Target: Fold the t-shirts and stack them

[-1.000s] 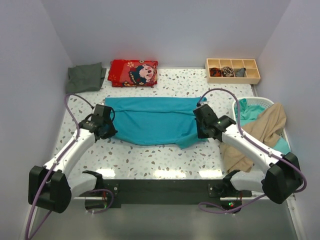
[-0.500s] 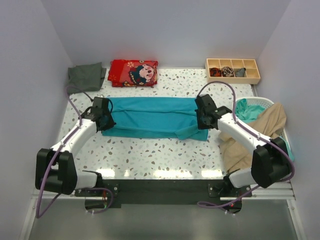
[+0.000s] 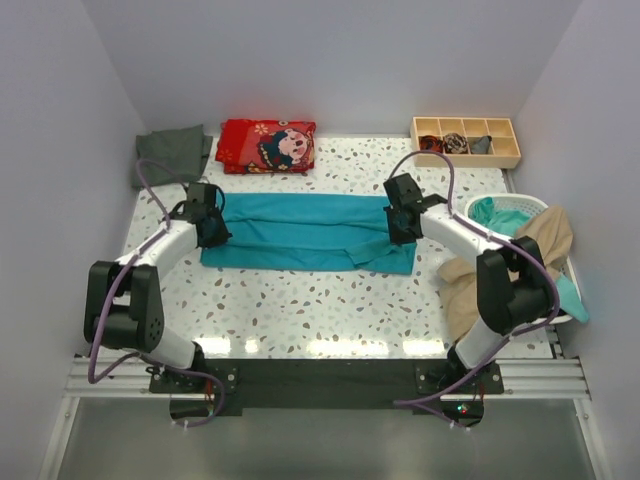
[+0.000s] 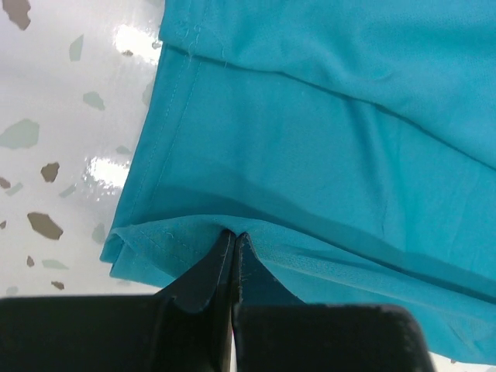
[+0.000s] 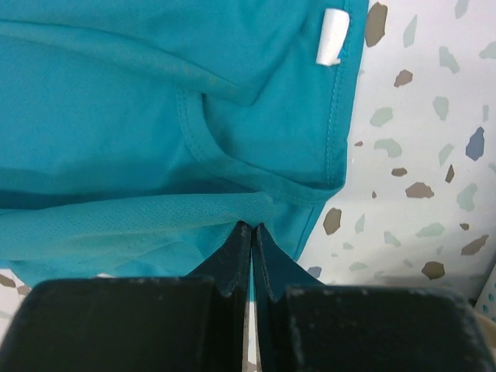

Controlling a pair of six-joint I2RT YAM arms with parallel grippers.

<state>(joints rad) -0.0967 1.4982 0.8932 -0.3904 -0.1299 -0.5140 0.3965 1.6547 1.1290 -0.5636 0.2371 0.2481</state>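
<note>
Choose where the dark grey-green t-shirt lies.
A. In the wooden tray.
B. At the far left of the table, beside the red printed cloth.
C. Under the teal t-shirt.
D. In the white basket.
B: the dark grey-green t-shirt lies at the far left of the top view, just left of the red printed cloth.

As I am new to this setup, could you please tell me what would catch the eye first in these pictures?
The bright teal t-shirt, folded into a long band across the middle of the table, stands out first, with the left tool and right tool each shut on an edge at its two ends. Next comes the red cartoon-print cloth at the back edge.
</note>
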